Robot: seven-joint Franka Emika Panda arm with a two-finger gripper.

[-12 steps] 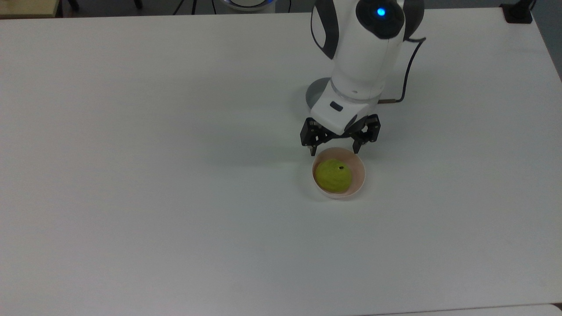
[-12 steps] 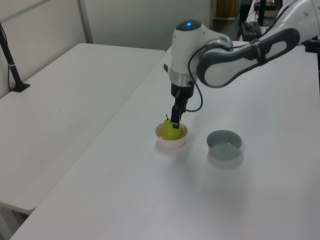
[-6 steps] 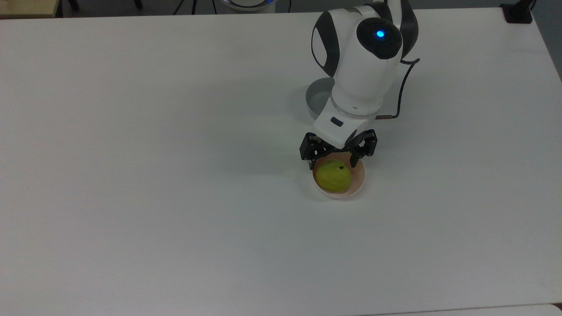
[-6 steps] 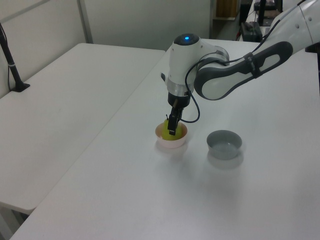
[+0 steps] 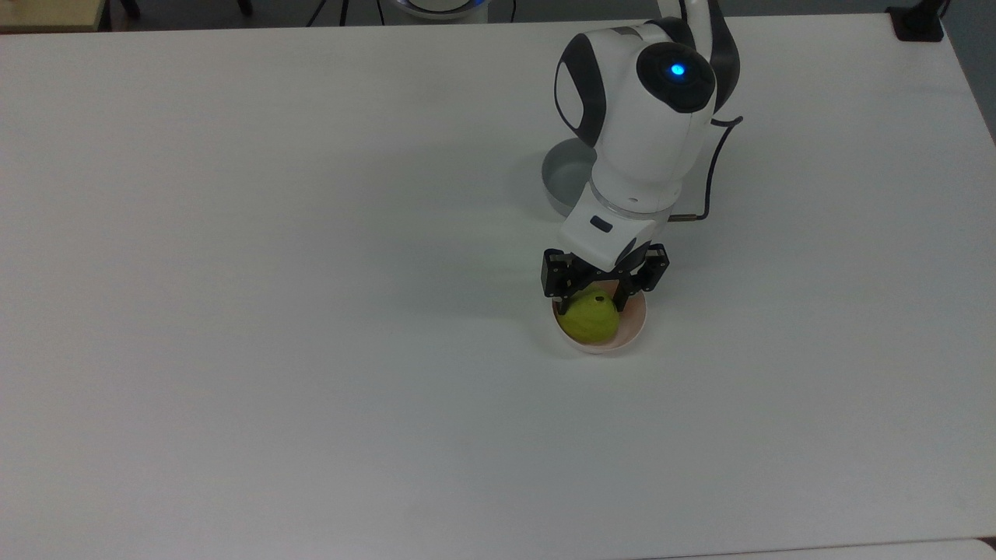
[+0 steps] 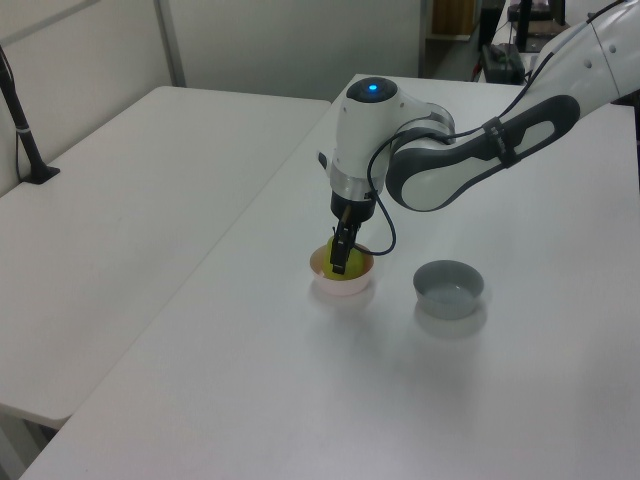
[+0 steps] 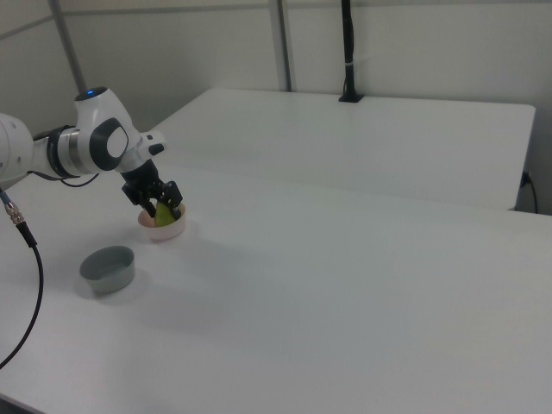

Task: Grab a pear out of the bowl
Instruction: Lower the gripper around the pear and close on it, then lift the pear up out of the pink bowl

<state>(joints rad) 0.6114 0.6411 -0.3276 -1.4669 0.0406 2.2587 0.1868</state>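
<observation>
no readable text, labels, brands, numbers or signs

White tables point(image 7: 362, 138), pale wall panels point(image 7: 414, 47), possibly metal posts point(image 7: 280, 43).

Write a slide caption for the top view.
Panda gripper closed on the pear in the pink bowl; grey bowl behind.

Pear point(image 5: 591, 322) yellow-green; bowl point(image 5: 632, 327) pale pink; second bowl point(image 6: 449, 287) grey; table point(image 5: 272, 311) white
</observation>
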